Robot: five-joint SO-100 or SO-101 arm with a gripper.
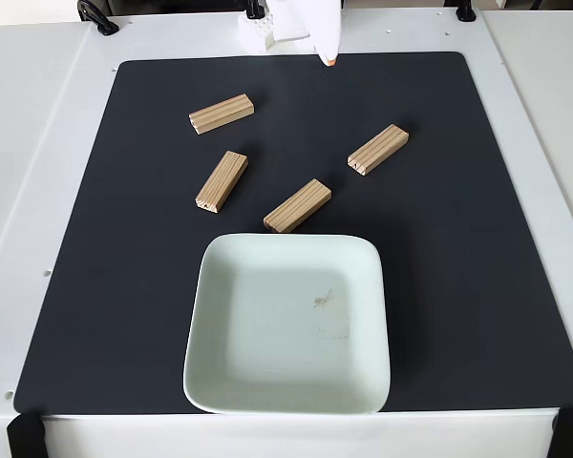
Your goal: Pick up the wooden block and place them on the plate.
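Several wooden blocks lie flat on a black mat, all apart from each other: one at the back left, one below it, one in the middle just behind the plate's far rim, and one to the right. The pale mint-green square plate sits at the front centre with only a small brownish mark in it. My white gripper hangs at the back edge of the mat, its fingers tapering to a single orange-tipped point, shut on nothing, well away from every block.
The black mat covers most of a white table. Black clamps sit at the front corners and along the back edge. Wide bare mat lies left and right of the plate.
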